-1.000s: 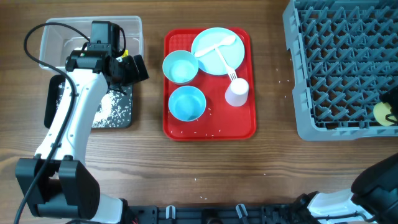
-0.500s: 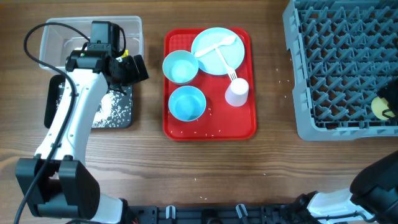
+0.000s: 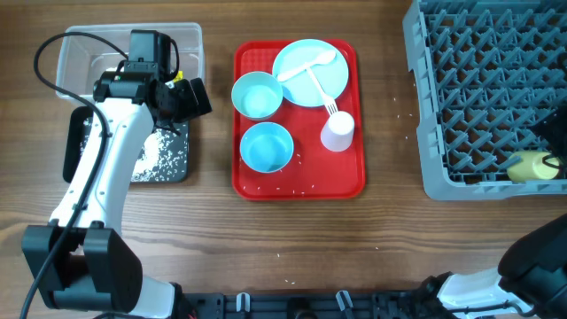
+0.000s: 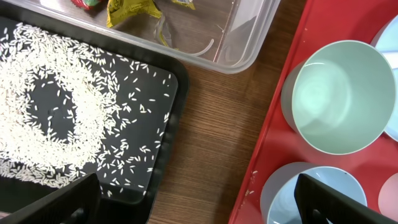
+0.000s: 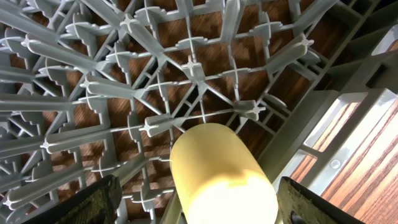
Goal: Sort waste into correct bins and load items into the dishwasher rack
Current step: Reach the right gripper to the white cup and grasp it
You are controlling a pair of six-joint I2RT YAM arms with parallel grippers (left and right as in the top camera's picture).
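The yellow cup [image 3: 529, 166] lies on its side in the front right corner of the grey dishwasher rack [image 3: 425, 106]. In the right wrist view the cup [image 5: 214, 168] rests on the pegs between my right gripper's [image 5: 199, 208] spread fingers, which do not touch it. My left gripper [image 4: 199, 208] is open and empty, above the bare wood between the black bin [image 4: 171, 124] and the red tray [image 4: 267, 155]. The black bin holds rice grains [image 4: 50, 118]. The clear bin [image 4: 249, 50] holds yellow [image 4: 130, 9] and red wrappers.
The red tray [image 3: 301, 182] carries two blue bowls [image 3: 257, 94] [image 3: 266, 147], the blue plate [image 3: 310, 73] with a spoon [image 3: 312, 64] and fork [image 3: 323, 96], and a white cup [image 3: 337, 131]. Loose grains lie on the tray and on the table [image 3: 403, 111].
The yellow cup has moved a little left and down and now lies on its side in the rack. The left arm has not moved.
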